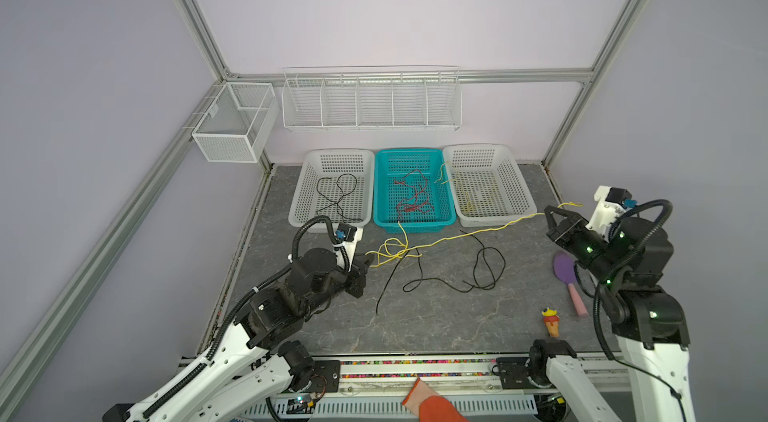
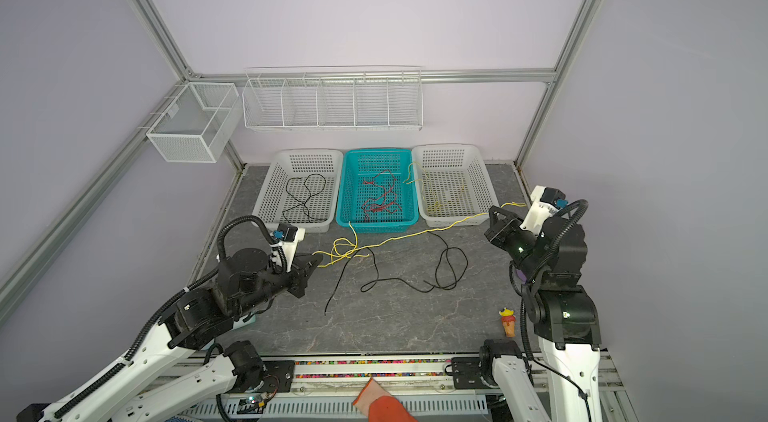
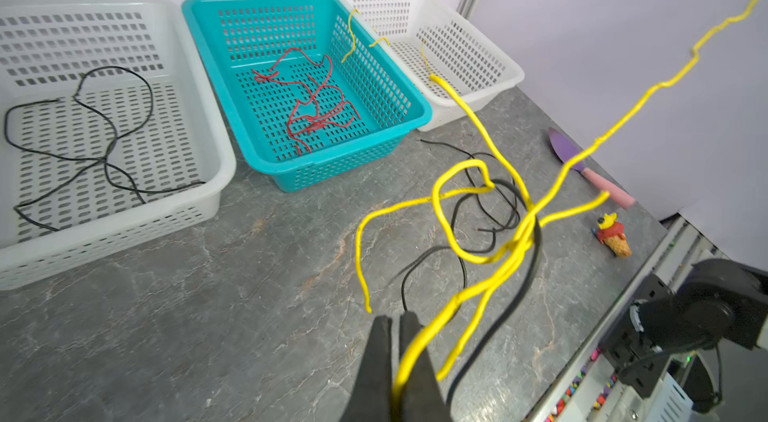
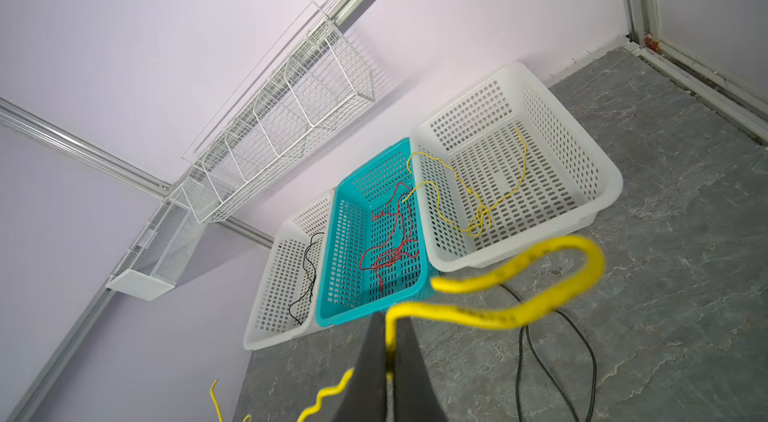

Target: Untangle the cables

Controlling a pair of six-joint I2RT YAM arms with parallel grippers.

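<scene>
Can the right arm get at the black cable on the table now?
Probably not yet: the right gripper has its jaws shut on the yellow cable. The black cable lies close by with nothing between, so it looks reachable after a release.

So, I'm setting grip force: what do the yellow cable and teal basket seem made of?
Yellow cable: probably plastic-sheathed wire, matte; it shows small kinks though pulled out between the arms. Teal basket: moulded plastic, slight sheen, with regular slotted walls.
</scene>
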